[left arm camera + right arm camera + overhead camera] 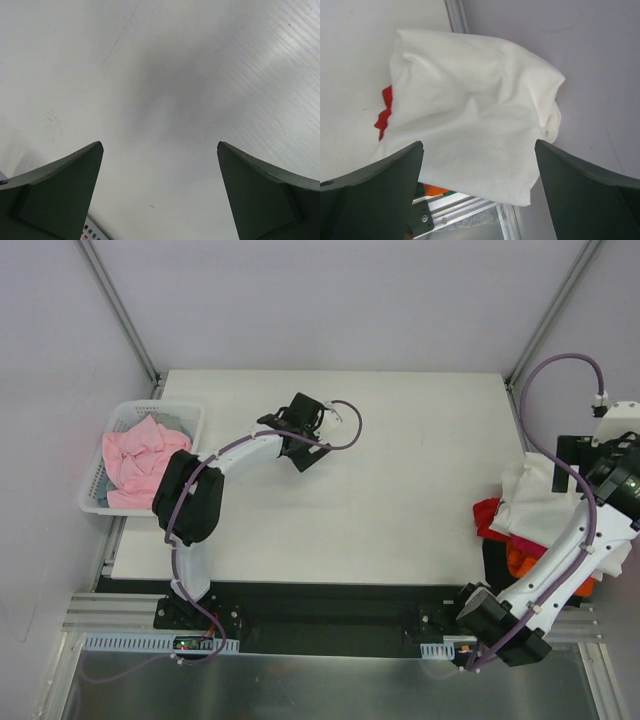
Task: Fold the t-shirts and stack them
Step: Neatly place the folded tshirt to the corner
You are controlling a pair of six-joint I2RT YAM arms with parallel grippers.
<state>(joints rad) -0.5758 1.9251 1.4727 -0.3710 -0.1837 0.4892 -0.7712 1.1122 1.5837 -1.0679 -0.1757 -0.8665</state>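
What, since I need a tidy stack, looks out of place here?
The white t-shirt lies crumpled, overhanging the right edge of the table; a red shirt and an orange shirt poke out unevenly beneath it.

Bright even light, soft shadows

White arms [250,450], black joints [190,497], purple cables [556,362]

White tee [470,115], red tee [384,112], pink tee [140,455], wht basket [95,495].
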